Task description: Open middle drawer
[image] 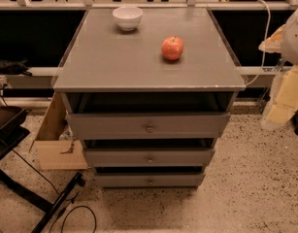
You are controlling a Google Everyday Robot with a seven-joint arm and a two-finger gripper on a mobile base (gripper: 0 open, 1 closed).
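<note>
Gripper (286, 95): a pale, blurred mass at the right edge of the view, taken with some reserve to be this part. Whether it is released or clenched cannot be told. It hangs clear of the furniture and touches nothing. The middle drawer (119, 158) lies well to its left and lower, second of three grey fronts, and is judged not yet drawn out. Its knob (150, 159) faces outward, unobstructed, and is the evident pull point. A bowl (127, 17) and an apple (172, 48) rest apart on the tabletop (139, 69), above the drawer's travel and so no hindrance.
</note>
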